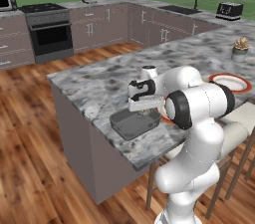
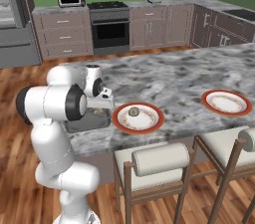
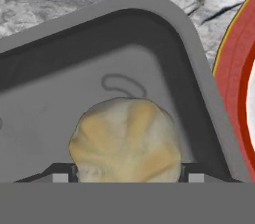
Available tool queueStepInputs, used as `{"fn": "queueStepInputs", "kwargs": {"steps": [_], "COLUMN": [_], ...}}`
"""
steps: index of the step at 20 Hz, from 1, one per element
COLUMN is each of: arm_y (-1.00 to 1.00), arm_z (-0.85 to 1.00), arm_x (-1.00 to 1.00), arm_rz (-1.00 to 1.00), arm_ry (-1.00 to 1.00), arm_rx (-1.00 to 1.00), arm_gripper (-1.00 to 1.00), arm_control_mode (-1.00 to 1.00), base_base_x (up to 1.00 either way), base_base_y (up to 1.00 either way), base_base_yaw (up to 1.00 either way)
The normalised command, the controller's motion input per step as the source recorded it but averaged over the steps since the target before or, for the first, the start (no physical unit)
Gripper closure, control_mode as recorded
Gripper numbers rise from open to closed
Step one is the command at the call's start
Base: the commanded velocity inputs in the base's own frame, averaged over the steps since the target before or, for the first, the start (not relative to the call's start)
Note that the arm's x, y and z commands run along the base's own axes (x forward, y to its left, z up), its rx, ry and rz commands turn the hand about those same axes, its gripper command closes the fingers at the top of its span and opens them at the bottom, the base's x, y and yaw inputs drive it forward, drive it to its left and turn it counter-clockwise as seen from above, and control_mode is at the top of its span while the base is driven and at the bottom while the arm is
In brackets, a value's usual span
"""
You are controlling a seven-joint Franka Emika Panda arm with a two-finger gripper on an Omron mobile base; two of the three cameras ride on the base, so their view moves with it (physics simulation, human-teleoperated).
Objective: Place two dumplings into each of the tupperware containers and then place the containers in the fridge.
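So in the left base view the gripper [image 1: 145, 110] sat low over the grey tupperware container [image 1: 130, 126] near the tabletop [image 1: 94, 86] edge, with a red-rimmed plate [image 1: 234, 83] off at 3 o'clock from it.

Right base view: the container [image 2: 88, 122] was mostly tucked behind the arm, just beside a plate [image 2: 143, 121] carrying one dumpling [image 2: 133, 112]; the second plate [image 2: 226, 102] was well apart at 3 o'clock, and the fridge [image 2: 12, 24] stood at 10 o'clock.

Hand view was the good one: a dumpling [image 3: 125, 141] sat right between the gripper [image 3: 127, 177] tips, jaws spread wide around it. Couldn't tell if they actually pinched it. It was inside the container [image 3: 194, 63], with a plate rim [image 3: 235, 83] at 3 o'clock
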Motion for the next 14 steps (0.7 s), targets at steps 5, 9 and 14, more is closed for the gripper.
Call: {"fn": "queueStepInputs", "kwargs": {"steps": [5, 9, 14], "arm_y": [0.00, 0.00, 0.00], "arm_z": [-0.29, -0.09, 0.02], "arm_x": [0.00, 0.00, 0.00], "arm_rz": [0.00, 0.00, 0.00], "arm_ry": [0.00, 0.00, 0.00], "arm_rx": [0.00, 0.00, 0.00], "arm_gripper": [1.00, -1.00, -1.00], "arm_control_mode": [-1.00, -1.00, -1.00], "base_base_x": [0.00, 0.00, 0.00], "base_base_y": [0.00, 0.00, 0.00], "base_base_yaw": [0.00, 0.00, 0.00]}}
